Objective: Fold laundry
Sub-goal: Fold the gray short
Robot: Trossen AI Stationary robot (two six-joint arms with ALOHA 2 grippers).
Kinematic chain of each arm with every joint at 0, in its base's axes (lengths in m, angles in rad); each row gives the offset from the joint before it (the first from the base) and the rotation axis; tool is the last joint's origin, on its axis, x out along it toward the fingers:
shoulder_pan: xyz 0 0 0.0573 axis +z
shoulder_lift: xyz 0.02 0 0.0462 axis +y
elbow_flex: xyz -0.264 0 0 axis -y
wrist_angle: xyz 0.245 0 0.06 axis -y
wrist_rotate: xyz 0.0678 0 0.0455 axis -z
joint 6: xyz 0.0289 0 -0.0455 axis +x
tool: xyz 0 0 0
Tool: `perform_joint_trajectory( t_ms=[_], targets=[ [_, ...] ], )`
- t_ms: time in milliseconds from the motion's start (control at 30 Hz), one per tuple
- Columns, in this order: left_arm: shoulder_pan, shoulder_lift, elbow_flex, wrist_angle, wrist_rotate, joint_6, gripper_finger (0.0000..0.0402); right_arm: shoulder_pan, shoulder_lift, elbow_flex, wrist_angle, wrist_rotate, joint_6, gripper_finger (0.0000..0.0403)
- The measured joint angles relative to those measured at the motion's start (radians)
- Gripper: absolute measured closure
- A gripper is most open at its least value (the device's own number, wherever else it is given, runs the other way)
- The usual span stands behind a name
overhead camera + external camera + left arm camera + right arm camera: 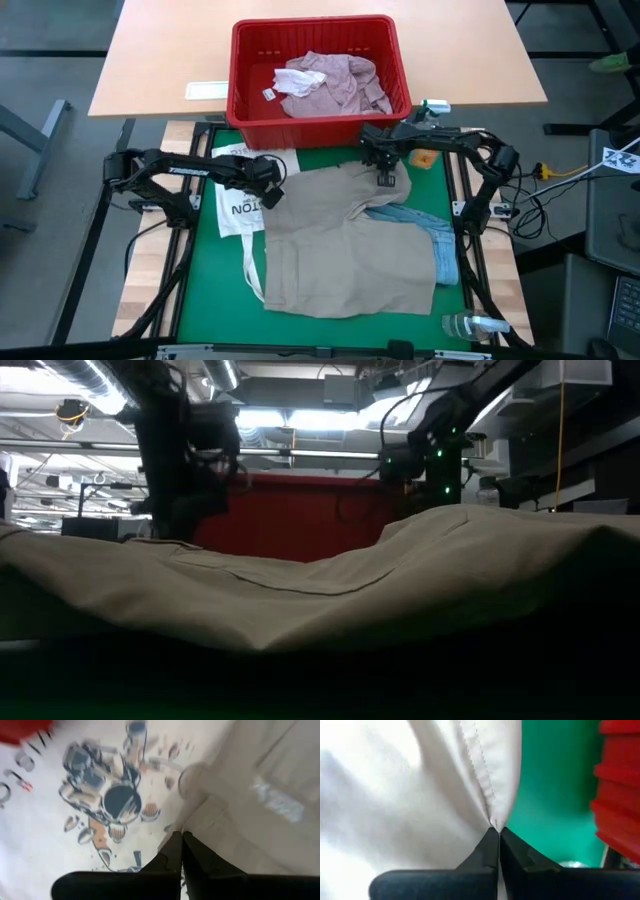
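The right gripper (498, 831) is pinching the khaki cloth's (340, 245) far edge; the left gripper (181, 836), closed, is gripping its left corner, ready for folding.

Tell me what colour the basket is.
Red; the basket shows best in the high view.

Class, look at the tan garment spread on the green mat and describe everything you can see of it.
The tan garment is a soft khaki woven cloth with stitched seams, lying mostly flat but rumpled on the green mat. It overlaps a printed white tote bag on one side and covers most of the blue jeans on the other. The left gripper is shut on its left corner and the right gripper on its far edge, nearest the red basket.
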Motion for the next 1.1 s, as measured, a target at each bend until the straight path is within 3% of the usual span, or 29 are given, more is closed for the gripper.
perform_joint_trajectory(
  t_ms=[400, 733, 900, 1100],
  targets=[
    [-0.011, -0.193, 0.071, -0.02, -0.004, 0.032, 0.0401, 0.0, -0.183, 0.076, -0.174, -0.015, 0.06, 0.0401],
    [-0.143, -0.323, 0.09, -0.017, 0.004, 0.032, 0.0401, 0.022, -0.367, 0.095, -0.317, -0.19, 0.192, 0.0402],
    [-0.263, -0.348, 0.09, -0.002, 0.004, 0.023, 0.0401, 0.126, -0.46, 0.095, -0.356, -0.213, 0.289, 0.0402],
    [-0.432, -0.349, 0.09, 0.078, 0.005, -0.004, 0.0401, 0.328, -0.532, 0.095, -0.362, -0.247, 0.424, 0.0402]
  ],
)
